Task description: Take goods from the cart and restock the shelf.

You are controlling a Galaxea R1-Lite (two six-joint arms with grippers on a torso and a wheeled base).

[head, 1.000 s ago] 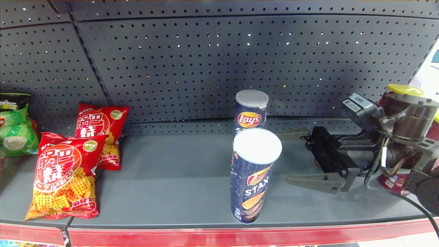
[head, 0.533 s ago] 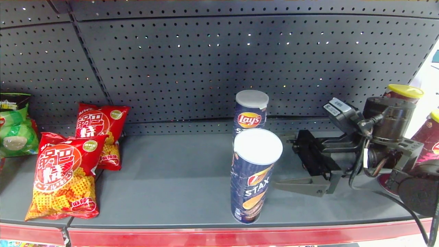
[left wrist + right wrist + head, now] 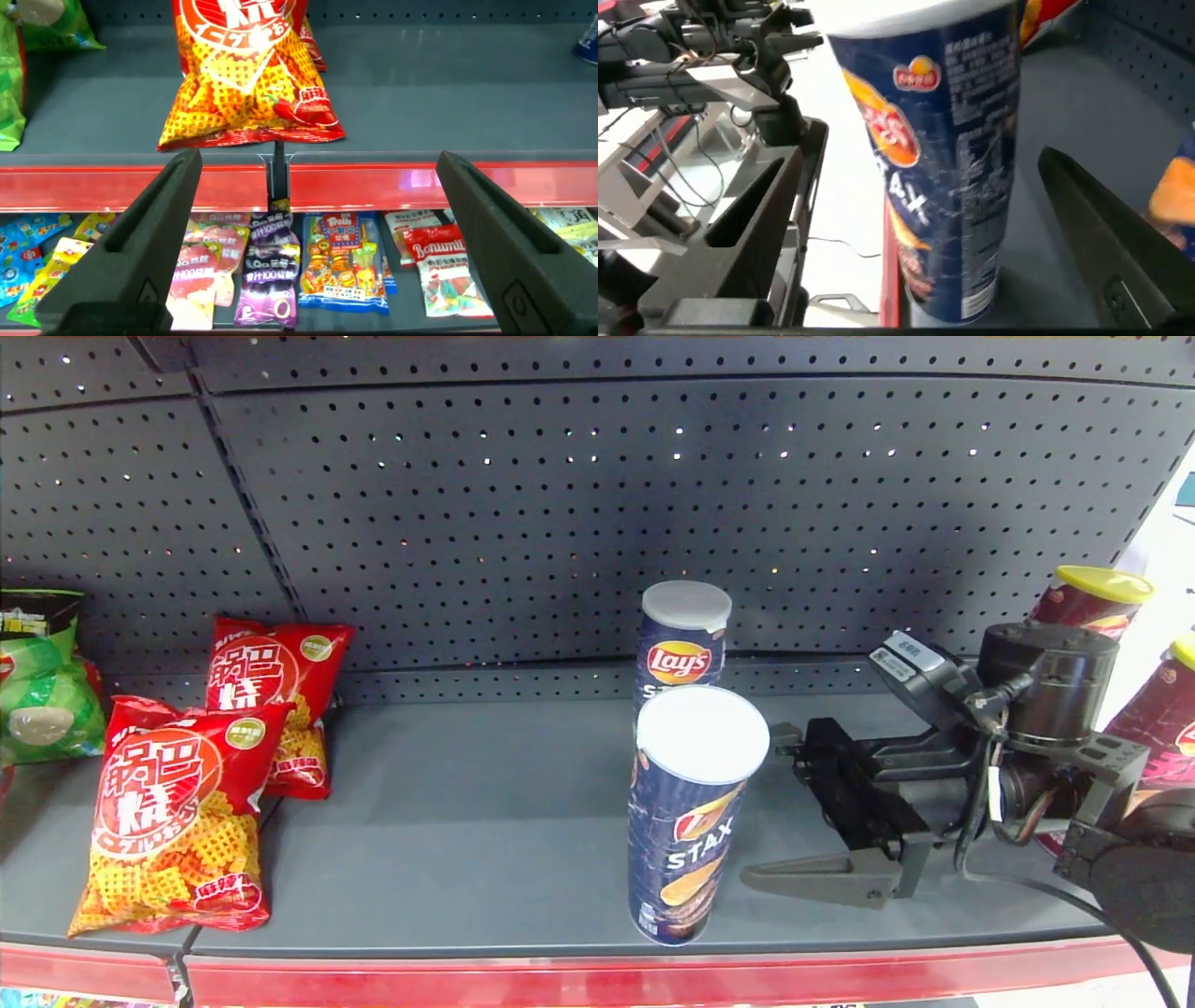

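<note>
The front can (image 3: 695,812), dark blue with a white lid, stands upright on the shelf (image 3: 467,859) close to its front edge, and a second blue can (image 3: 684,639) of the same kind stands right behind it, nearer the back panel (image 3: 560,523). The right gripper (image 3: 761,807) lies low over the shelf just to the right of the front can, its jaws spread wide and holding nothing; in the right wrist view the can rises between the lines of the two fingers (image 3: 1106,233), just ahead of the opening (whether a fingertip touches it cannot be told). Farther right, behind that arm, stand two red cans with yellow lids (image 3: 1088,597), both partly hidden. Well to the left on the shelf lie two red snack bags (image 3: 177,821), one in front of the other, with a green bag (image 3: 42,691) at the far left edge. The left gripper (image 3: 318,163) hangs in front of the shelf's red front rail (image 3: 374,177), released and empty, facing the nearer red bag; below the rail a lower shelf holds rows of small sweet packets (image 3: 341,261)
</note>
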